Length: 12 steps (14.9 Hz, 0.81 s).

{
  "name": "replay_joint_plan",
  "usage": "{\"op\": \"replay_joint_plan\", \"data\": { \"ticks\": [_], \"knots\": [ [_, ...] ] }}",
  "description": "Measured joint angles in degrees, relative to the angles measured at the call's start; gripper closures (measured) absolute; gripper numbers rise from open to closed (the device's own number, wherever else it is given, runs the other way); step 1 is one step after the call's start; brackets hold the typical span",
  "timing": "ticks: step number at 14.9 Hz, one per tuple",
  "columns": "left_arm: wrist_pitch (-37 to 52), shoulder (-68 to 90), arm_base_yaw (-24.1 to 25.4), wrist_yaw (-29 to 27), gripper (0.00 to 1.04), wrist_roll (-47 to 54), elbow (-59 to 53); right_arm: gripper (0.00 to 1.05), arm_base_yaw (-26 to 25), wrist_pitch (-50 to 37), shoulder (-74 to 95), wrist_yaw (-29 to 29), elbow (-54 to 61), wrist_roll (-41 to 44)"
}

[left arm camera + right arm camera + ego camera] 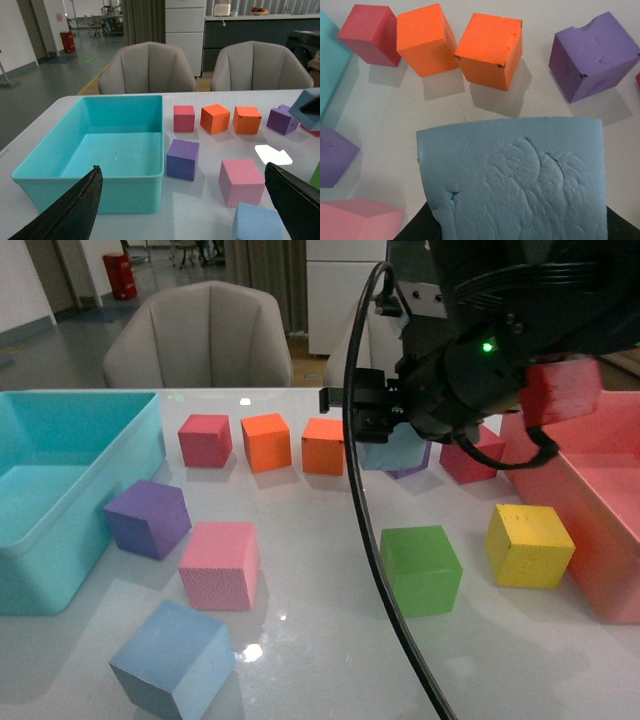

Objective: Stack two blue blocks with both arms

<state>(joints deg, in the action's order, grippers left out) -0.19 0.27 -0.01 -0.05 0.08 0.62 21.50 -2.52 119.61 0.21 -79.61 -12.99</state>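
The held blue block (402,453) hangs above the far middle of the worktop (320,650), pinched by the right pincer (382,435). In the right wrist view its broad face is creased and dented, and the dark fingers show only along one edge. In the left wrist view it sits tilted, one corner up. The loose blue block (175,660) lies at the near left of the worktop, near the pink block (220,565) and well apart from the held one. The left pincer (182,167) is spread wide and holds nothing.

The main risk, as I judge it, is a crooked landing. A tilted, edge-held foam cube may touch down on one corner, then roll off or push the loose blue block aside. Squeezed foam can also spring back on release and shift the stack. The way across passes by the pink block, which a low carry could knock. If both arms head for the same corner, they could also bump each other.
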Motion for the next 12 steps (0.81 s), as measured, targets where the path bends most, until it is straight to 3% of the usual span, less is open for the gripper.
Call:
{"op": "replay_joint_plan", "data": {
  "ticks": [2,7,12],
  "knots": [
    [0.0,0.0,0.0,0.0,0.07,0.0,0.0,0.59,1.6,3.4,8.7,-1.1,-9.3,-1.9],
    [0.0,0.0,0.0,0.0,0.07,0.0,0.0,0.59,3.7,11.3,17.0,0.3,-17.8,-9.3],
    [0.0,0.0,0.0,0.0,0.07,0.0,0.0,0.59,4.0,17.5,21.8,2.6,-24.4,-10.1]
  ]
}}
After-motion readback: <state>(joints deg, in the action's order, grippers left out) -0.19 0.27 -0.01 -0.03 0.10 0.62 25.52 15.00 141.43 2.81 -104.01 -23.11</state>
